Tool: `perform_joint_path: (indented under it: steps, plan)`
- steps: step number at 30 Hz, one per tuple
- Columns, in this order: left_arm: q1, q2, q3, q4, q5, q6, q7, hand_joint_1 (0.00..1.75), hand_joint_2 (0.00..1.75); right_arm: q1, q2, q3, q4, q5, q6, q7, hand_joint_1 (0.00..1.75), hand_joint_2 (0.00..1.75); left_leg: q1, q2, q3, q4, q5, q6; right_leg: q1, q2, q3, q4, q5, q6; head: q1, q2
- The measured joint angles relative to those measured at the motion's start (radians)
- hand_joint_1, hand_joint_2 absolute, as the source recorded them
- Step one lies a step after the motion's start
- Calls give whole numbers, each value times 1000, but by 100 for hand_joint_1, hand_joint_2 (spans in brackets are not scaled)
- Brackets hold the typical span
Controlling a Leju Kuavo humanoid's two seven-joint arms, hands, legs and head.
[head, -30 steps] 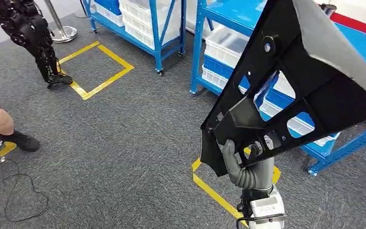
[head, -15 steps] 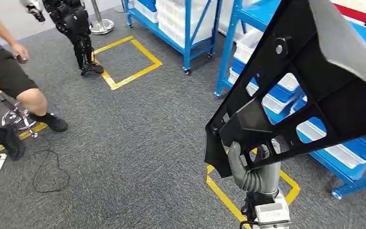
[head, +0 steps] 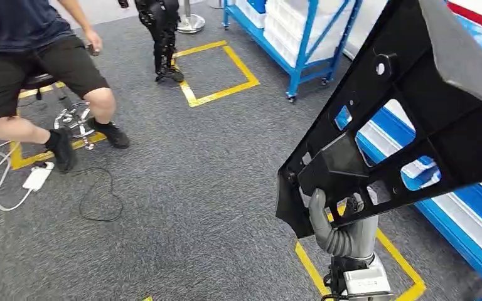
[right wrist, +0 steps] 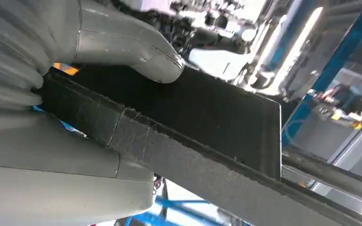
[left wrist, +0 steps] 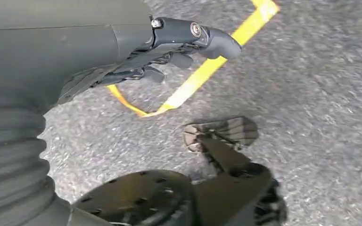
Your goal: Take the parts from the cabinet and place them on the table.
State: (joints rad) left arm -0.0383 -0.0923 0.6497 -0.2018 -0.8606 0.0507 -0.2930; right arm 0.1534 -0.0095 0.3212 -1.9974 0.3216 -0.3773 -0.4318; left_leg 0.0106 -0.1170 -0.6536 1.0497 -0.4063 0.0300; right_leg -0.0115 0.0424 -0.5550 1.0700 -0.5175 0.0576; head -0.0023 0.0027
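Observation:
A large black moulded part (head: 414,113) with cut-out windows and a grey face stands tilted in front of me, taking up the right side of the head view. My right hand (head: 342,229) grips its lower edge from below. In the right wrist view the grey thumb (right wrist: 132,42) presses on the part's black panel (right wrist: 207,117). My left hand (left wrist: 160,52) hangs over the grey carpet with its fingers stretched out and nothing in them.
Blue racks with white bins stand at the back (head: 295,25) and along the right (head: 471,213). A person (head: 31,56) sits on a stool at the left, beside a cable and power strip (head: 37,179). Another robot's dark legs (head: 162,31) stand by a yellow tape square (head: 219,69).
The whole picture has shifted right, so the camera has turned left: the racks slid right and the seated person came into view. My right hand still holds the black part the same way.

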Motion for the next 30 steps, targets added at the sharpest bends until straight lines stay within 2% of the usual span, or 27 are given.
perform_joint_path:
  steps: [1,2,4,5,6,7,8,9,11,12,13,14,15,16,17,18,19,21,22,23,24,25,26,27,28,29,30]
  plan:
    - [0,0,0,0,-3,0,1,0,175,0,0,-4,0,-4,2,0,175,175,-3,-12,-3,3,3,-6,-2,47,18,-50,6,-6,0,0]
    - [-1,2,0,0,-6,0,2,0,175,2,1,-6,0,-7,4,-1,175,175,-6,-24,-6,2,5,-10,1,31,17,-51,12,-16,-2,0]
    - [5,5,0,0,-6,0,1,0,175,3,1,-8,0,-12,10,-1,175,175,-2,-39,-8,-9,14,-24,9,15,17,-50,16,-27,-2,0]
    - [11,6,0,0,-8,0,1,0,175,2,2,-8,0,-12,10,-2,175,175,-2,-53,-14,-14,20,-33,8,2,29,-56,23,-35,-1,0]
    - [13,10,0,0,-8,0,1,0,175,2,5,-9,0,-15,12,-5,175,175,-1,-8,-16,-1,16,-31,-6,-15,29,-65,33,-45,-5,0]
    - [13,10,0,0,-8,0,1,0,175,5,8,-10,0,-16,14,-5,175,175,-8,54,-28,24,-11,-33,-2,-25,29,-67,35,-49,-6,0]
    - [13,11,0,0,-8,0,0,0,175,7,10,-10,0,-16,14,-7,175,175,-8,77,-42,56,-37,-35,-2,-33,30,-67,35,-54,-10,0]
    - [12,11,0,0,-9,0,0,0,175,9,10,-10,0,-16,15,-8,175,175,-6,93,-61,101,-66,-38,1,-43,30,-67,35,-58,-11,0]
    - [10,11,0,0,-9,0,0,0,175,12,11,-12,1,-19,16,-8,175,175,-2,107,-123,244,-133,-45,5,-74,28,-66,35,-59,-9,0]
    - [11,11,0,0,-9,0,0,0,175,12,11,-13,1,-19,16,-8,175,175,2,109,-140,289,-144,-49,5,-90,28,-66,34,-59,-10,0]
    - [13,11,0,0,-10,0,0,0,175,12,11,-13,1,-19,16,-8,175,175,4,113,-132,283,-133,-52,5,-104,28,-66,34,-59,-8,0]
    - [14,11,0,0,-10,0,0,0,175,13,11,-12,1,-19,18,-8,175,175,7,117,-103,236,-106,-54,5,-118,29,-66,33,-59,-10,0]
    - [14,12,0,0,-10,0,0,0,175,13,13,-12,1,-19,18,-8,175,175,9,126,-57,159,-72,-54,4,-131,31,-65,31,-56,-10,0]
    - [14,14,0,0,-10,0,0,0,175,13,13,-13,1,-20,18,-8,175,175,10,160,3,61,-37,-54,4,-143,35,-63,26,-49,-10,0]
    - [11,14,0,0,-10,0,0,0,175,13,14,-13,1,-20,18,-8,175,175,4,215,28,12,-48,-53,9,-155,38,-61,21,-42,-10,0]
    - [9,13,0,0,-10,0,1,0,175,13,14,-13,1,-20,18,-8,175,175,2,199,33,6,-40,-41,20,-163,26,-56,15,-36,-7,0]
    - [10,14,0,0,-10,0,2,0,175,13,14,-13,1,-20,19,-9,175,175,-2,181,30,8,-40,-33,17,-171,41,-60,16,-35,-2,0]
    - [11,14,0,0,-10,0,5,0,175,11,16,-12,1,-23,20,-10,175,175,-10,158,21,6,-37,-21,14,-195,45,-66,18,-24,-4,0]
    - [11,15,0,0,-10,0,5,0,175,10,16,-13,1,-23,20,-10,175,175,-1,141,26,-3,-30,-10,15,-196,41,-60,10,-16,-2,0]
    - [11,15,1,0,-10,0,5,0,175,8,16,-13,1,-24,21,-10,175,175,0,128,25,-5,-27,-6,8,-129,31,-36,-7,-15,1,0]
    - [9,17,1,0,-9,0,7,0,175,9,16,-12,1,-24,21,-12,175,175,1,121,22,-5,-24,2,6,-84,5,20,-36,-21,0,0]
    - [7,18,1,0,-9,0,8,0,175,10,16,-13,1,-24,21,-12,175,175,1,106,19,-5,-21,6,5,-61,-34,98,-69,-27,4,0]
    - [5,17,1,0,-9,0,8,0,175,11,16,-12,2,-24,21,-12,175,175,1,88,14,-5,-19,8,4,-52,-78,184,-99,-30,3,0]
    - [5,17,1,0,-9,0,10,0,175,11,14,-12,2,-24,21,-12,175,175,0,70,11,-5,-17,10,4,-48,-112,246,-113,-28,3,0]
    - [5,18,1,0,-9,0,12,0,175,13,14,-13,3,-24,21,-12,175,175,0,55,10,-5,-16,10,4,-46,-120,254,-107,-22,3,0]
    - [7,18,1,0,-9,0,12,0,175,14,14,-13,3,-25,21,-12,175,175,0,39,10,-5,-13,9,3,-45,-106,218,-85,-14,4,0]
    - [8,18,1,0,-9,0,13,0,175,14,14,-12,3,-24,21,-12,175,175,0,22,10,-5,-11,6,1,-40,-72,142,-49,-4,3,0]
